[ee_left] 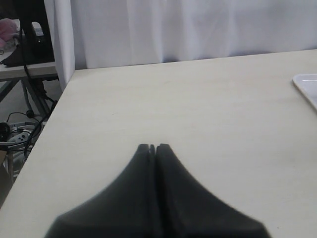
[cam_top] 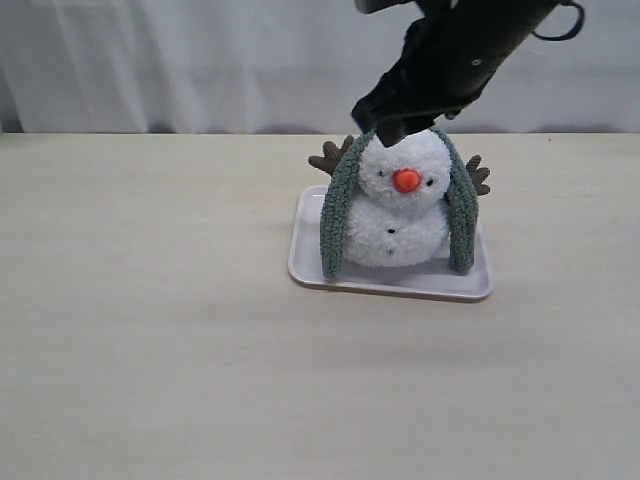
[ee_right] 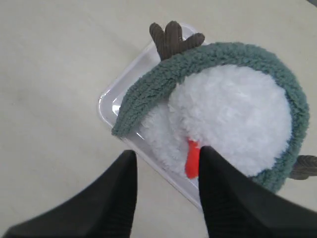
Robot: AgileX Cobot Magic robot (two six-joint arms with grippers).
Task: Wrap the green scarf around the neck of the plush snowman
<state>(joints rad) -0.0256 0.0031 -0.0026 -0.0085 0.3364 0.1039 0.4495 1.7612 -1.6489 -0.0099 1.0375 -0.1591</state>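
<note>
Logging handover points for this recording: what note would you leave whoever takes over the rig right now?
Left claw: shut, empty, over the beige table.
Right claw: open, empty, close above the head of the fluffy white plush snowman.
The snowman sits upright on a white rectangular tray; the fuzzy grey-green scarf loops behind its head, one end hanging down each side.
Done: scarf draped on.
Left: ends not yet crossed in front at the neck.
</note>
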